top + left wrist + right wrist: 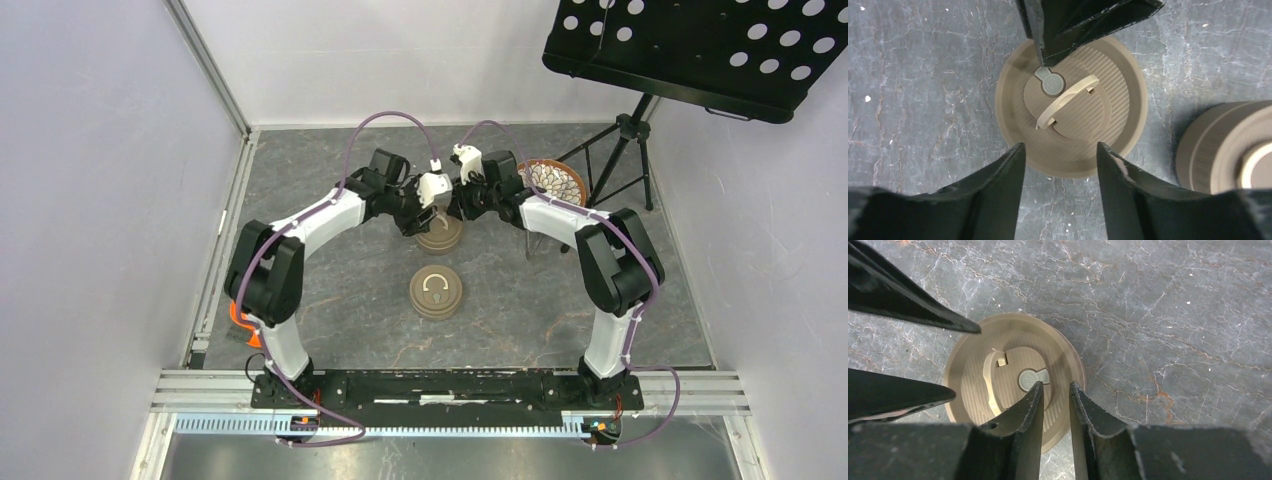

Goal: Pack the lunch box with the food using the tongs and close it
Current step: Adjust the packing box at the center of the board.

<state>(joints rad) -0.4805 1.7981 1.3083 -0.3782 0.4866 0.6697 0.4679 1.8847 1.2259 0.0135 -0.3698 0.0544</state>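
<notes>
Above the round tan ribbed lunch-box lid [1118,75], left jaws gape empty; right jaws, narrowly parted, hold nothing.

Both arms were stretched forward from their bases and bent inward at the elbows, with the wrists close together near the middle and tipped downward. The left gripper [1060,150] had its jaws well apart with nothing between them. The right gripper [1055,387], facing it, showed only a narrow slit between its jaws.
</notes>
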